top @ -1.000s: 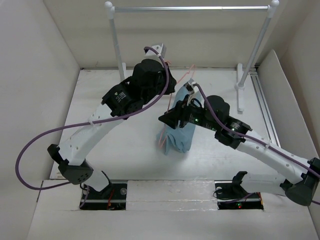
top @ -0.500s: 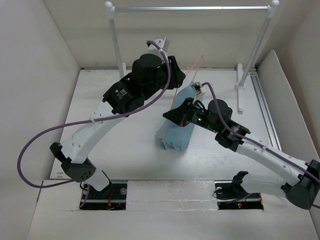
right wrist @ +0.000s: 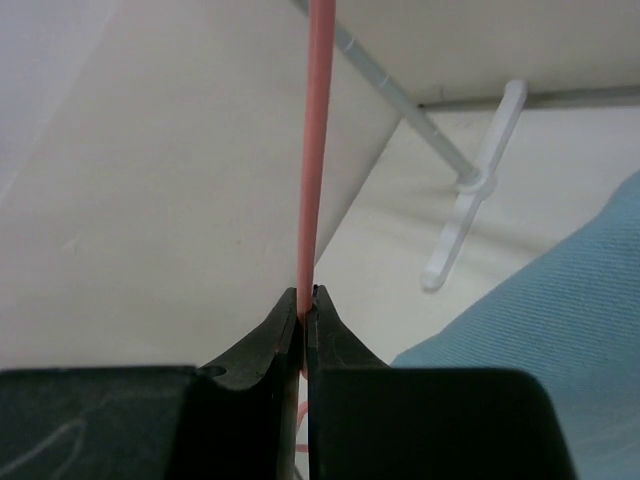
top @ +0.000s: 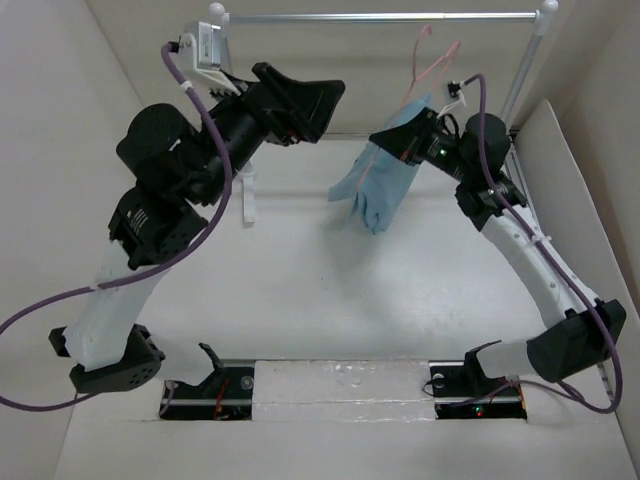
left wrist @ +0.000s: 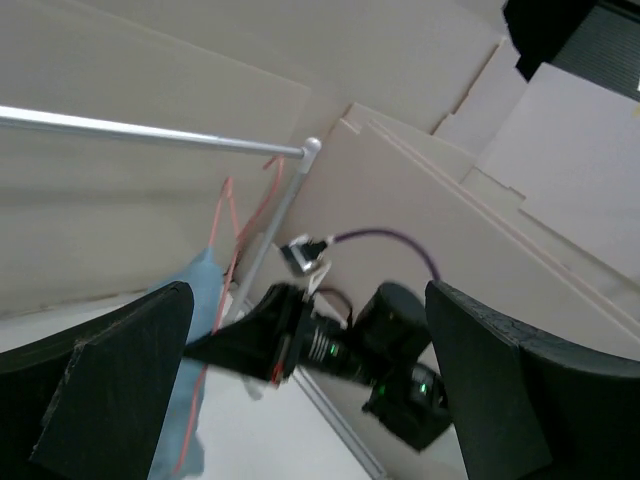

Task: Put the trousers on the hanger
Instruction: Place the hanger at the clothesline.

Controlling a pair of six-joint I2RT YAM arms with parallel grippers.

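Pink-red wire of the hanger (right wrist: 318,150) ran straight up between the tips of my right gripper (right wrist: 305,297), which was pinched tight on it, the jaws meeting on either side of the wire. Beside that grip, to the right in my right wrist view, hung the light blue cloth of the trousers (right wrist: 540,330).

From above, the trousers (top: 378,185) were draped over the hanger and hung clear of the white tabletop (top: 300,290), toward the far right of the scene, with the folded legs trailing down and to the left. The hanger rose above the cloth, its hook close under the silver rail (top: 380,17) near that rail's right end. I could not tell whether the hook touched the rail. My right arm reached up and to the far side to hold it there, near the right white-knobbed post (top: 522,75).

My left gripper (top: 318,105) was raised high on the far left, just right of the left post (top: 228,70), and pointed to the right toward the hanger, well apart from it. Its two dark fingers (left wrist: 110,390) stood spread wide at the edges of the left wrist view and gripped nothing; between them I saw the trousers, the hanger and my right gripper.
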